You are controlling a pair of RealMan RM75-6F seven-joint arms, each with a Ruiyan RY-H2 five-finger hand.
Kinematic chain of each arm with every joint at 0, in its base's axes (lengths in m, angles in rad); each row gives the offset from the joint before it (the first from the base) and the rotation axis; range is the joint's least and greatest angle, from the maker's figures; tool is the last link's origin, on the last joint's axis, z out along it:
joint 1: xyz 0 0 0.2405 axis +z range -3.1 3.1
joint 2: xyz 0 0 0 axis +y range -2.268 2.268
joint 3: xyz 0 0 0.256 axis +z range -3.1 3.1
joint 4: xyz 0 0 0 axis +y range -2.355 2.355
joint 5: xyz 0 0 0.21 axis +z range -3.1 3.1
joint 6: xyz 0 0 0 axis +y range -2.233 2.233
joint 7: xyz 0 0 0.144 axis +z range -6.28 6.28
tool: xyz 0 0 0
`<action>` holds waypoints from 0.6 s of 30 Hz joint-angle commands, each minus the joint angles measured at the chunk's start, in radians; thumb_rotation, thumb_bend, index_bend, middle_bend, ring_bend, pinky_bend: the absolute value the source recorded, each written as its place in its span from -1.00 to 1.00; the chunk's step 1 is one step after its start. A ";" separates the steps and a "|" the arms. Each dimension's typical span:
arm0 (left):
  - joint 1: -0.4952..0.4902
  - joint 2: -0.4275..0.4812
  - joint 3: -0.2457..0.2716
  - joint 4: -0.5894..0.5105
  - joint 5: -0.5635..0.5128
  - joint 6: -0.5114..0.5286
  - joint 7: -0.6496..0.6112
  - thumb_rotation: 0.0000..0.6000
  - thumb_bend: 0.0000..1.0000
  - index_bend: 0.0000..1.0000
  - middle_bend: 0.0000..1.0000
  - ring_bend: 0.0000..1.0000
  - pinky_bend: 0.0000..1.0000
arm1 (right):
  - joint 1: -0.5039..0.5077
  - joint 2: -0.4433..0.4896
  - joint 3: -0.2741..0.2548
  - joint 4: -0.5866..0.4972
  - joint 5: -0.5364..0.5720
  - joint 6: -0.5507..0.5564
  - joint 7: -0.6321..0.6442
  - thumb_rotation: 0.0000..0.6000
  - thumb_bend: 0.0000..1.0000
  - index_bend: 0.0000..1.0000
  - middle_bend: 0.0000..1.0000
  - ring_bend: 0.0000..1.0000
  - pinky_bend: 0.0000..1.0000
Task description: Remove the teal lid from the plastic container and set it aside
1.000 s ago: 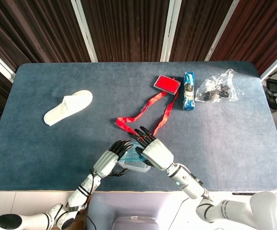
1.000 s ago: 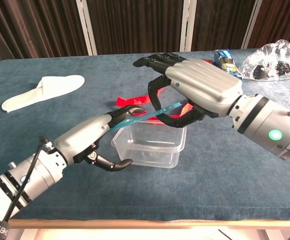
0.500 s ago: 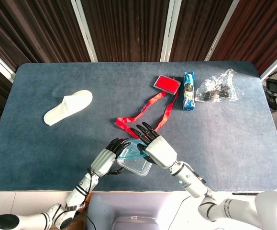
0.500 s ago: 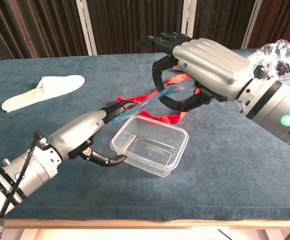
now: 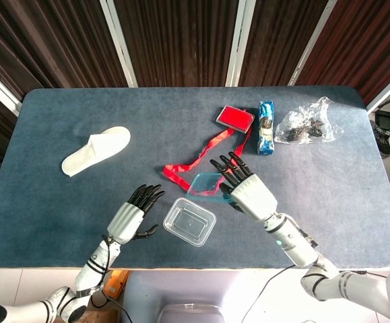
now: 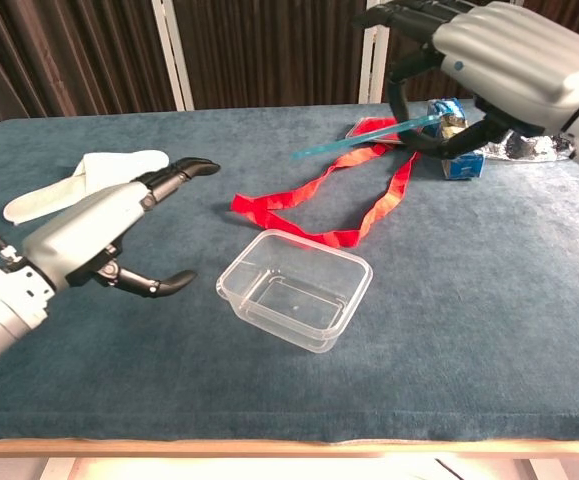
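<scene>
The clear plastic container (image 5: pixel 190 221) (image 6: pixel 295 288) sits uncovered near the table's front edge. My right hand (image 5: pixel 246 189) (image 6: pixel 499 62) holds the teal lid (image 5: pixel 208 184) (image 6: pixel 364 137) in the air, above and to the right of the container, over the red ribbon (image 6: pixel 324 190). To the container's left my left hand (image 5: pixel 131 214) (image 6: pixel 104 232) hovers with fingers spread, holding nothing and clear of the rim.
A red ribbon (image 5: pixel 201 160) loops behind the container and runs to a red card holder (image 5: pixel 235 118). A blue snack packet (image 5: pixel 267 127) and a crinkled clear bag (image 5: pixel 305 124) lie at the back right. A white slipper (image 5: pixel 95 149) lies at the left.
My right hand has lifted the teal lid up and to the right, away from the container. My left hand has let go and drawn back to the left. The container has shifted slightly.
</scene>
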 commanded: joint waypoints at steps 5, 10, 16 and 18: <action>0.065 0.112 0.022 -0.092 -0.009 0.046 0.028 1.00 -0.38 -1.00 -1.00 -1.00 -1.00 | -0.064 -0.001 -0.059 0.203 0.010 0.019 0.073 1.00 0.26 0.54 -0.63 -1.00 -1.00; 0.080 0.122 0.025 -0.097 -0.019 0.048 -0.006 1.00 -0.38 -1.00 -1.00 -1.00 -1.00 | -0.080 -0.061 -0.085 0.315 0.020 0.002 0.137 1.00 0.26 0.52 -0.63 -1.00 -1.00; 0.101 0.118 0.016 -0.057 -0.046 0.042 -0.032 1.00 -0.37 -1.00 -1.00 -1.00 -1.00 | -0.093 -0.156 -0.143 0.474 -0.003 -0.019 0.212 1.00 0.23 0.03 -0.63 -1.00 -1.00; 0.105 0.120 0.014 -0.048 -0.051 0.039 -0.043 1.00 -0.37 -1.00 -1.00 -1.00 -1.00 | -0.097 -0.159 -0.153 0.485 -0.008 -0.016 0.233 1.00 0.07 -0.17 -0.64 -1.00 -1.00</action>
